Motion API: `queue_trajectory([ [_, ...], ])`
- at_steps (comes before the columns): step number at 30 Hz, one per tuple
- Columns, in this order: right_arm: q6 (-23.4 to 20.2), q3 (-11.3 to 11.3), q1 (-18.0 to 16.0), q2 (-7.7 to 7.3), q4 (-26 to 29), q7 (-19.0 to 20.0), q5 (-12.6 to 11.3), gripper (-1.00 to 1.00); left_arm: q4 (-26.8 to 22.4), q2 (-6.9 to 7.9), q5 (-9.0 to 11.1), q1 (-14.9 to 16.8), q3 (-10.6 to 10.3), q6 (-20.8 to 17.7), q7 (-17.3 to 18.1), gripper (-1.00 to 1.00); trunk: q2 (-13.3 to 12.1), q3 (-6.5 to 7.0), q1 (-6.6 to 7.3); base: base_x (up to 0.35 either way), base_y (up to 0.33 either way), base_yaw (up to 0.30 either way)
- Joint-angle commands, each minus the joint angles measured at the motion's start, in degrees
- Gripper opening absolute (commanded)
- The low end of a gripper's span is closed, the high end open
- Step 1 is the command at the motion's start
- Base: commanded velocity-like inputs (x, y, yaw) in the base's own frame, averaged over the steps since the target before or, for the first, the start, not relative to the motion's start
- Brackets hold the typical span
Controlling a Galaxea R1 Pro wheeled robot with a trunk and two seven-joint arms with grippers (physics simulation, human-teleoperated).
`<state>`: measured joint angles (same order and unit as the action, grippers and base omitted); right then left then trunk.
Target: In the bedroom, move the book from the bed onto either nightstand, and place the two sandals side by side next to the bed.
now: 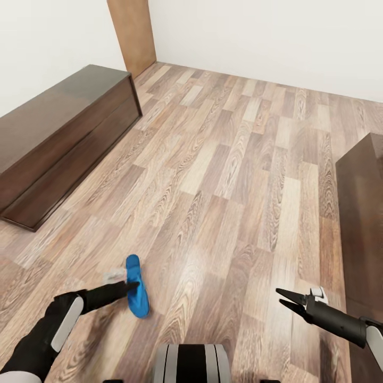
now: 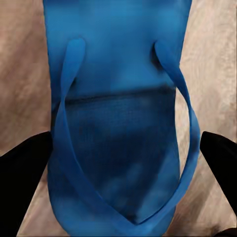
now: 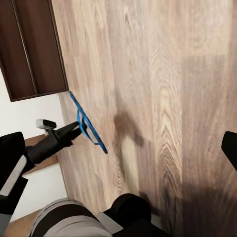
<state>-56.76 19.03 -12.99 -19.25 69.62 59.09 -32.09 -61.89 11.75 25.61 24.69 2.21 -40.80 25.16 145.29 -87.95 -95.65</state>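
One blue sandal (image 1: 136, 287) is held edge-on above the wood-plank floor (image 1: 229, 175), pinched by the left hand (image 1: 132, 286), with a long dark cabinet (image 1: 58, 138) behind at the left wall. At right, the right hand (image 1: 284, 299) is seen slightly spread, holding nothing, beside dark furniture (image 1: 364, 213).

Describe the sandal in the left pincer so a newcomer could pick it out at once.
Start at the long dark cabinet along the wall, then follow the wood-plank floor toward the robot's left arm. At the left pincer hangs the sandal, held on edge above the planks. It is bright blue with thong straps, the one vivid colour among browns.
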Motion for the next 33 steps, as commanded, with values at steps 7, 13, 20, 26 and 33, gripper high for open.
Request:
queue_trajectory([
  [7, -0.05, -0.03, -0.02, 0.00, -0.24, 0.11, 0.19, 1.00, 10.76, 8.07, 0.66, -0.80, 6.70, 0.16, 29.62, -1.00, -0.08, 1.52, 0.18, 0.000, 0.000, 0.000],
  [13, 0.17, -0.17, -0.02, 0.00, -0.46, -0.22, 2.62, 1.00, 21.93, 8.61, -0.97, -0.87, 7.53, 11.64, 36.11, -1.00, -0.16, 2.85, 0.34, 0.000, 0.000, 0.000],
  [20, 0.94, 0.17, -0.02, 0.41, -0.54, -0.44, 28.29, 1.00, 28.82, 8.71, -2.02, -0.87, 7.77, 18.06, 36.53, -1.00, -0.26, 4.40, 0.52, 0.000, 0.000, 0.000],
  [26, 1.11, 0.30, -0.02, 0.44, -0.39, -0.44, 33.63, 1.00, 29.57, 8.74, -2.10, -0.87, 7.77, 20.35, 36.58, -1.00, -0.34, 5.73, 0.67, 0.000, 0.000, 0.000],
  [33, 1.13, 0.31, -0.02, 0.44, -0.08, -0.33, 34.06, 1.00, 29.63, 8.64, -2.11, -0.87, 7.64, 20.66, 36.55, -1.00, -0.39, 6.62, 0.78, 0.000, 0.000, 0.000],
])
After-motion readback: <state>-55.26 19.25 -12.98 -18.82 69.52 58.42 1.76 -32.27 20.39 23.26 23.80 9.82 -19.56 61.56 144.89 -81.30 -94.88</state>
